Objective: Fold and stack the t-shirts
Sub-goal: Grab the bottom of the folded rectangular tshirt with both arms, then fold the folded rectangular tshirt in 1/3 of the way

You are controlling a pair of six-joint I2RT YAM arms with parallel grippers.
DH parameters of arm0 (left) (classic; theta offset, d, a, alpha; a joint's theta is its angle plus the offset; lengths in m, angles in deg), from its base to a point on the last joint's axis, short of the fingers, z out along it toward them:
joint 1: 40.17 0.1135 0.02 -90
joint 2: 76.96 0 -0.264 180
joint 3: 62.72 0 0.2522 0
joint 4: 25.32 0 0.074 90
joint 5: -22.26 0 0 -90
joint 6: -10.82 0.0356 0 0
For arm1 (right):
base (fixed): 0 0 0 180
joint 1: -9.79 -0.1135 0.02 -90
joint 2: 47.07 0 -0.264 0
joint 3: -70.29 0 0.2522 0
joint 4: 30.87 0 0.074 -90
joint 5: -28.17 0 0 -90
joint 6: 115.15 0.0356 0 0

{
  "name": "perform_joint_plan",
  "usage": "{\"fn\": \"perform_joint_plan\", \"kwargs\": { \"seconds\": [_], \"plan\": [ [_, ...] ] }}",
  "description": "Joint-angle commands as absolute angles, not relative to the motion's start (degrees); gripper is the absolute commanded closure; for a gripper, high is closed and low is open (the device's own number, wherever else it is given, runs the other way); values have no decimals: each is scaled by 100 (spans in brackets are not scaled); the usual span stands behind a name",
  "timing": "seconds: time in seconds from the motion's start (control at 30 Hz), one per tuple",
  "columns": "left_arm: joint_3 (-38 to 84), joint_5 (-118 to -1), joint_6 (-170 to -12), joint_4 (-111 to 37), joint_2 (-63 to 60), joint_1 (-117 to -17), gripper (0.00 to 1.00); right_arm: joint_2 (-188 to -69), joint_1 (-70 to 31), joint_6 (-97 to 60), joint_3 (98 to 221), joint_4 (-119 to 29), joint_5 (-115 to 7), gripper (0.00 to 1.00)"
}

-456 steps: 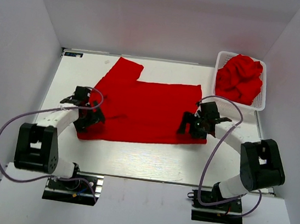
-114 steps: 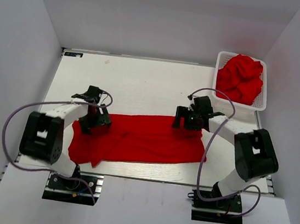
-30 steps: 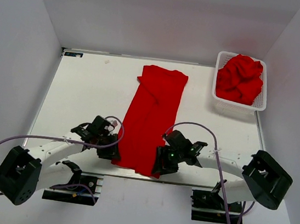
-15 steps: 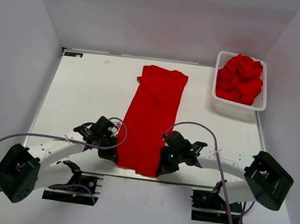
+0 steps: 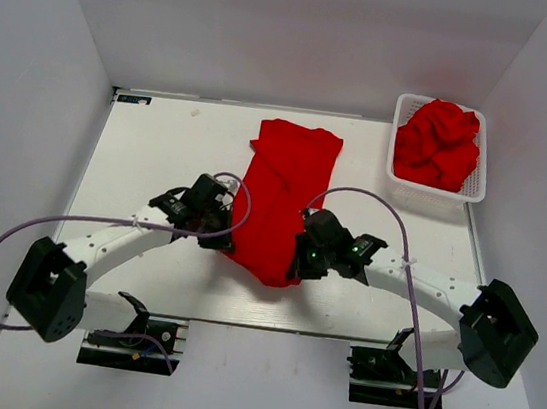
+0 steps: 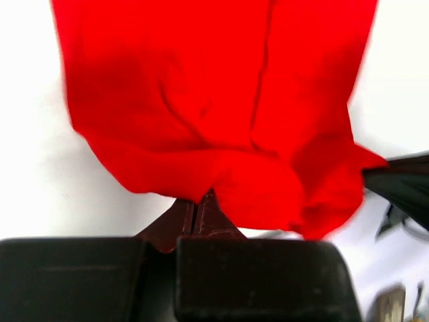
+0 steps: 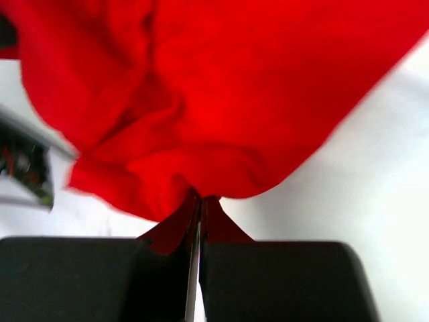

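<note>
One plain bright red cloth t-shirt (image 5: 290,171), folded into a long narrow strip, lies mid-way across the white table (image 5: 148,158), running from near the far edge toward the arms. Far end is flat, with a small flap sticking out on its left side. Near end is not flat: bunched and sagging between the two grippers. Left gripper (image 5: 220,241) is clamped on the near-left corner of the strip. Left wrist view shows its dark fingers (image 6: 179,220) pressed together with a pinch of red cloth at the tips, fabric draping away in folds beyond. Right gripper (image 5: 298,265) is clamped on the near-right corner. Right wrist view shows the same: fingers (image 7: 224,228) closed tight on a gathered edge of the shirt. Both arms reach in from the sides, grippers facing each other across the strip's width, near but not touching. The cloth lump between them droops to a rounded point toward the near edge; cannot tell whether that lump touches the table. White plastic lattice basket (image 5: 476,188) sits at the far right corner of the table, well apart from both grippers, filled with a heap of crumpled red t-shirts (image 5: 437,140). Purple cables (image 5: 7,240) loop off each arm.
</note>
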State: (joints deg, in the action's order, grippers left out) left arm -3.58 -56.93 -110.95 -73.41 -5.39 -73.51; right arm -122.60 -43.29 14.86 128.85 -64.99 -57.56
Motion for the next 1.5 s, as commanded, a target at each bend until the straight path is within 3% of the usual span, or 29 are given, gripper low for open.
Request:
{"fn": "perform_joint_plan", "kwargs": {
  "seconds": [0.0, 0.57, 1.33, 1.4, 1.43, 1.47],
  "plan": [
    [130, -6404, -11249, -7318, -191, -7304, 100, -12467, -3988, 1169, 13282, -6730, -6157, 100],
    [3373, -7240, -10688, -7626, 2288, -6971, 100, -13557, -2440, 8, 14733, -6713, -5946, 100],
    [4718, -6546, -10045, -7248, 3940, -6443, 100, -15174, -1500, -608, 16016, -6458, -5260, 100],
    [5007, -6773, -10203, -7195, 4202, -6303, 88, -15411, -1394, -275, 16296, -6370, -5444, 100],
    [5200, -6870, -10299, -7265, 4344, -6241, 74, -15691, -1220, -195, 16524, -6300, -5489, 100],
    [5429, -6871, -10300, -7318, 4484, -6102, 40, -15807, -1175, 32, 16665, -6326, -5463, 89]
  ]
}}
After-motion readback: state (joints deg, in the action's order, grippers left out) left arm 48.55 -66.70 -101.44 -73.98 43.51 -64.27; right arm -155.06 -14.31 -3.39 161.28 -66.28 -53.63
